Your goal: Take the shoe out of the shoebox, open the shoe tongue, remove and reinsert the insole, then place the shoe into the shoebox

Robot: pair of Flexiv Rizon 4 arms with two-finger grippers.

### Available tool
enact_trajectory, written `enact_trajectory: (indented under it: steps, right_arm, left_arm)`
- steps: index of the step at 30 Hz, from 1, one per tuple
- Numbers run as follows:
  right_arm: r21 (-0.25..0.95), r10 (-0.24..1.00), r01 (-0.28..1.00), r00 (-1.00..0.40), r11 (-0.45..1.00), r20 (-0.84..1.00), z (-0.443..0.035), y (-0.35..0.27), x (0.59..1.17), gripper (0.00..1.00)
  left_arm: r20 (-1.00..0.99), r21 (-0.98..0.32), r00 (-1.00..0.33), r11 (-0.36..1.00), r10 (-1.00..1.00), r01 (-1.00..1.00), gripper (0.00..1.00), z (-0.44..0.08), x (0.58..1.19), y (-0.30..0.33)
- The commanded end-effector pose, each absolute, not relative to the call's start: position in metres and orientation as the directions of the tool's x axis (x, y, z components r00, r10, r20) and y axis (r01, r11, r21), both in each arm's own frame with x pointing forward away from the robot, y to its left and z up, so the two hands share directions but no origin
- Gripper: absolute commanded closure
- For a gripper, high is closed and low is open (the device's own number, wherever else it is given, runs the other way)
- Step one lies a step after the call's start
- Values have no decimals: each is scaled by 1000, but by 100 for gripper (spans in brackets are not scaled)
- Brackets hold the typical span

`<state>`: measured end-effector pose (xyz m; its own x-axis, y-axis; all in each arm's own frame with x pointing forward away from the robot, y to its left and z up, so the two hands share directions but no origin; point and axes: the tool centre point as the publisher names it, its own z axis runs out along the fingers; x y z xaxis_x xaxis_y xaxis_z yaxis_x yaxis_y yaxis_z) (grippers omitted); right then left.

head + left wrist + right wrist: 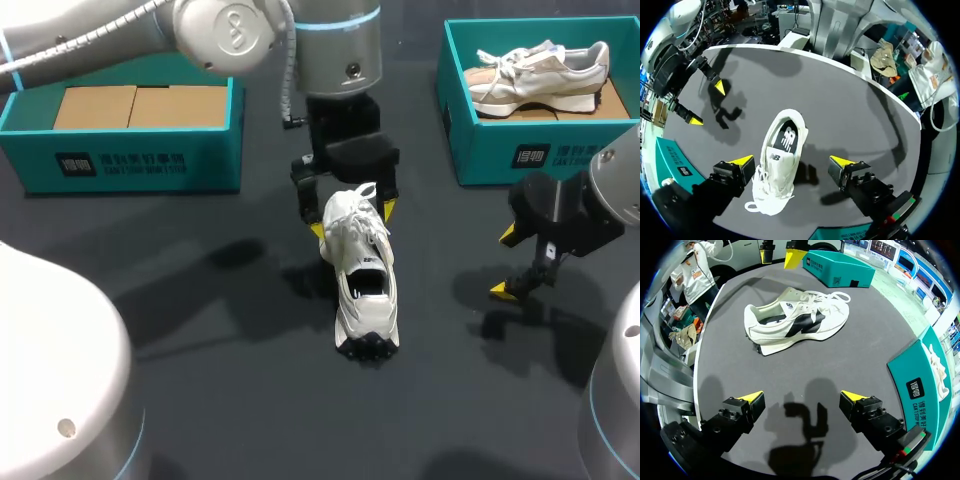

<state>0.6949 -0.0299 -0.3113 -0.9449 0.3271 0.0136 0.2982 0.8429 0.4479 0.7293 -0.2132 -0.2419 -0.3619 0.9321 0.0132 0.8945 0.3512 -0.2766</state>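
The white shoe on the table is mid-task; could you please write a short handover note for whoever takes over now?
Left gripper: open, straddling the lace end of the white shoe, not clamped on it.
Right gripper: open, empty, above bare table beside the shoe.
The shoe stands upright on the table between the left shoebox, which holds no shoe, and the right shoebox, which holds a second shoe.
Done: shoe is out of a box. The insole lies inside it; whether it was already pulled and reinserted cannot be told.
Left: at least returning the shoe to the shoebox.
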Motion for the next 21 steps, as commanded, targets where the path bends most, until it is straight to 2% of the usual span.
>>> enact_trajectory:
  steps: [1,3,6,8,9,21]
  right_arm:
    - [448,327,298,-945,843,12,-311,-30,694,0]
    - [448,327,298,-945,843,12,-311,-30,694,0]
    - [448,327,298,-945,843,12,-311,-30,694,0]
    - [448,327,298,-945,843,12,-311,-30,694,0]
    - [448,327,298,-945,843,12,-311,-30,694,0]
    - [448,327,298,-945,843,12,-311,-30,694,0]
  left_arm:
    - [49,-276,-352,352,935,895,0,-242,733,-221]
    - [46,-294,-372,368,927,882,0,-242,726,-219]
    - [91,-268,-592,592,801,760,0,-241,705,-218]
    - [94,-173,-847,847,523,503,0,-238,696,-226]
    - [38,-125,-938,933,345,338,0,-236,698,-227]
    - [80,-136,-946,943,315,303,0,-241,690,-231]
